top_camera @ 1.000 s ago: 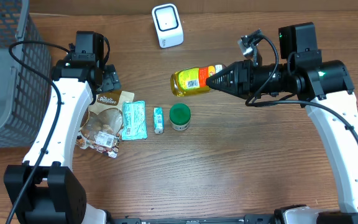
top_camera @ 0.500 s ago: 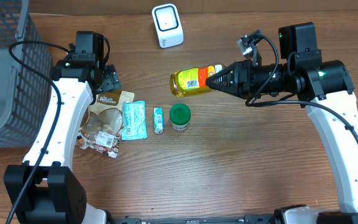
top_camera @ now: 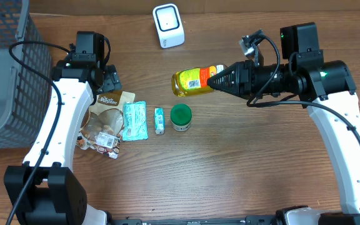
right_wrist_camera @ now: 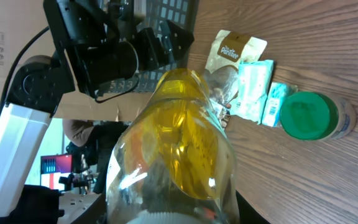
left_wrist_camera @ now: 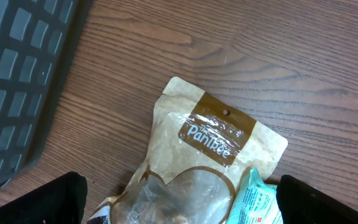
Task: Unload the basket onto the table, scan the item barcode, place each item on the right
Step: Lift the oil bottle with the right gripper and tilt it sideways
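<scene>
Level right pincer (top_camera: 214, 80) gripping yellow bottle (top_camera: 189, 82), left pincer (top_camera: 111, 80) spread

The brown wooden table (top_camera: 230, 175) is viewed from straight above. The tan paper snack pouch (left_wrist_camera: 210, 143), shared by all views, is looked down on closely from the left wrist. A yellow plastic bottle (right_wrist_camera: 179, 143) is sighted along from the right wrist, seemingly sideways.

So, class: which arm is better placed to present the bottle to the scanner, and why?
Right: the right tool grips the yellow bottle near the white scanner; the left tool hangs open over a snack pouch.
</scene>
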### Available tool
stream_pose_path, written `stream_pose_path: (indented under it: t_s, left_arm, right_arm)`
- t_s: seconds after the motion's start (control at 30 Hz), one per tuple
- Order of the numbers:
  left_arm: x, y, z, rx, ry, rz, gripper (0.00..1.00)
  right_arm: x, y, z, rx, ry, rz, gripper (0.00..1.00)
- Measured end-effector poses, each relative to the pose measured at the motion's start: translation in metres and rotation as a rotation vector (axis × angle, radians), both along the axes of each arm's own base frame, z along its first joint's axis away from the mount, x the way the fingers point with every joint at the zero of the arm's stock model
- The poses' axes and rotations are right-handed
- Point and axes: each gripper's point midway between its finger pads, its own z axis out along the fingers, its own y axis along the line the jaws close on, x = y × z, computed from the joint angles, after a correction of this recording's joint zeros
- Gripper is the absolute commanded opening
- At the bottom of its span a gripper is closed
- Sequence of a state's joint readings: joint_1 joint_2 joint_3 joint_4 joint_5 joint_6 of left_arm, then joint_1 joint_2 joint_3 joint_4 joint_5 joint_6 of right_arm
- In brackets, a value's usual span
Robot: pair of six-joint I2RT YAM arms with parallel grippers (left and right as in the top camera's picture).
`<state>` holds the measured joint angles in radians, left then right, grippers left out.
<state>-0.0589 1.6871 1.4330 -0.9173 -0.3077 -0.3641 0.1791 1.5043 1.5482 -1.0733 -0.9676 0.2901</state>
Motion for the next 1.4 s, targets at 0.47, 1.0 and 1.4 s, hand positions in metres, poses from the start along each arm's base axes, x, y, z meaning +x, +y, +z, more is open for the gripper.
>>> stream_pose_path:
  t_s: [0.47, 1.0, 1.4]
  left_arm:
    - [0.0, 0.0, 0.0, 0.0, 0.0, 0.0, 1.0]
    - [0.0, 0.0, 0.0, 0.0, 0.0, 0.0, 1.0]
    - [0.0, 0.0, 0.0, 0.0, 0.0, 0.0, 1.0]
  right_arm:
    - [0.0007, -0.0005, -0.0007, -0.005, -0.001, -0.004, 0.17]
    - [0.0005, -0.0006, -0.0009, -0.006, -0.002, -0.003, 0.16]
    - [-0.006, -0.0019, -0.0055, -0.016, 0.044, -0.004, 0.11]
